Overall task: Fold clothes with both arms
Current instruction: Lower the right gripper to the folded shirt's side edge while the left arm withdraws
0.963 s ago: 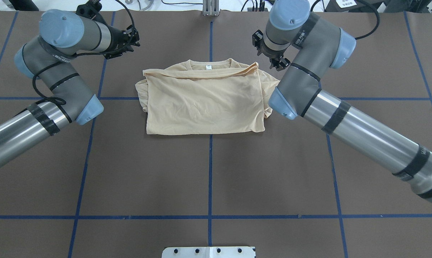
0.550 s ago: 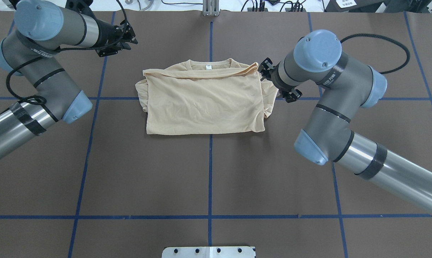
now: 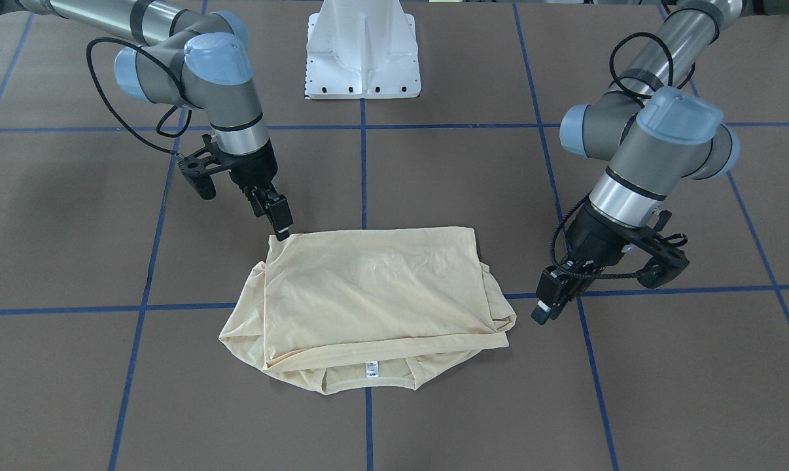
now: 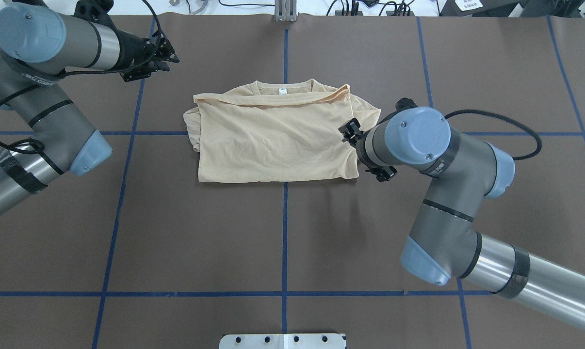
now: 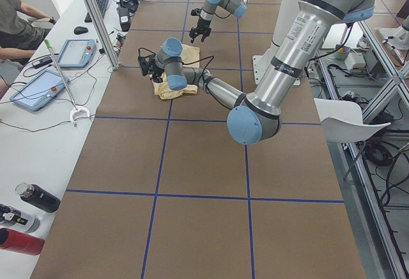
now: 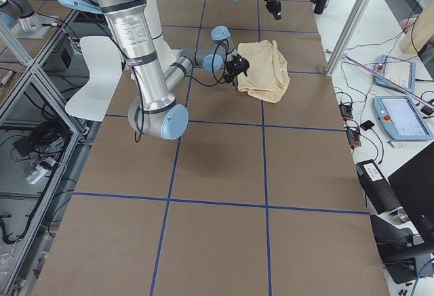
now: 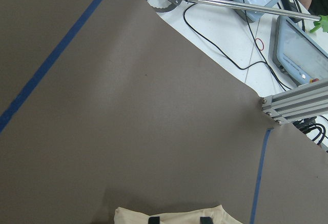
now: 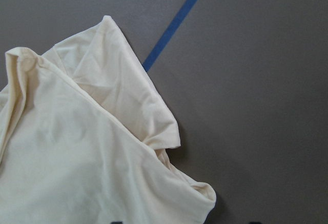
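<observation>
Folded cream shirt (image 4: 273,140) lies on the brown table (image 4: 200,232), which stretches wide around it. Right claw (image 3: 282,230), spread wide, sits at its near right corner. Left claw (image 3: 542,313), slightly parted, hangs off its left.

The folded T-shirt (image 3: 368,288) has its corner right below the right gripper (image 3: 281,227); open table (image 3: 447,183) stretches behind and outward of it. The left gripper (image 3: 542,314) has the T-shirt's bunched edge just beside it, with open table on its other sides.
</observation>
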{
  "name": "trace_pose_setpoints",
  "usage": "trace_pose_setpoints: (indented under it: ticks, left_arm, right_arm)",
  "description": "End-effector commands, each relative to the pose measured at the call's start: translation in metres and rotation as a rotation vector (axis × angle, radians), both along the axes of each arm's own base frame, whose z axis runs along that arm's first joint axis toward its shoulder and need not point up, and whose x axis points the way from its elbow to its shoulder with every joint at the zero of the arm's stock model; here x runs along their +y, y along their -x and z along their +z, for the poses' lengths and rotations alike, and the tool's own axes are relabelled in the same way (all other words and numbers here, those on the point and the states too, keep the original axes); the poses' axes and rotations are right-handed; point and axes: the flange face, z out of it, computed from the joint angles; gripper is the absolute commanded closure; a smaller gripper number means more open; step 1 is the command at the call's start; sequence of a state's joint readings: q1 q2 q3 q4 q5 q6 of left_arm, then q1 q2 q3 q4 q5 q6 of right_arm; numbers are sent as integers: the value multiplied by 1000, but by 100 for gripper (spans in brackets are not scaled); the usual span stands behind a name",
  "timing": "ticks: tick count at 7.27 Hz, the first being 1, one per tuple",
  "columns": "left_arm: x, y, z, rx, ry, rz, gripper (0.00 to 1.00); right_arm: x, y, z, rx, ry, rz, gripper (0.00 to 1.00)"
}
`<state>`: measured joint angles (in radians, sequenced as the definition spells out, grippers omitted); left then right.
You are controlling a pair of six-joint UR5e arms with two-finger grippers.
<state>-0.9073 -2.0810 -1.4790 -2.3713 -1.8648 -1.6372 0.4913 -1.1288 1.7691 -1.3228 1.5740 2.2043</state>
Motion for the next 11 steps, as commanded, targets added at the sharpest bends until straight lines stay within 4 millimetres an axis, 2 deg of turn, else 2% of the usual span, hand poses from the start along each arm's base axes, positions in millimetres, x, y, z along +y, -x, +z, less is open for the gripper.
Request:
trace_pose_setpoints:
  ticks: [1,3,5,6,7,8,9,10,11]
  left_arm:
    - [2,3,0,-10,-14,-39,62]
    - [3,4,-1,-9,-18,-38,62]
    - [5,3,3,-13,-14,-37,62]
    - [5,3,4,-14,-12,-37,62]
    - [5,3,6,-15,-10,-35,62]
    - [5,3,6,-15,-9,-37,62]
    - [6,2,6,-16,-10,-35,62]
    - [6,2,10,-19,-4,-35,62]
    - [7,2,11,-21,-4,-35,62]
  right_arm:
    - [3,9,10,18,11,31,21]
    - [-12,8,24,50,17,45,22]
    - [-14,15,20,48,17,40,23]
    - [-6,26,26,61,22,22,23]
    - [-7,28,29,67,24,21,23]
    - [-7,27,28,65,24,21,28]
    - [-7,28,27,64,24,20,55]
    - [-7,29,24,60,24,17,100]
    - [-6,29,23,57,26,12,100]
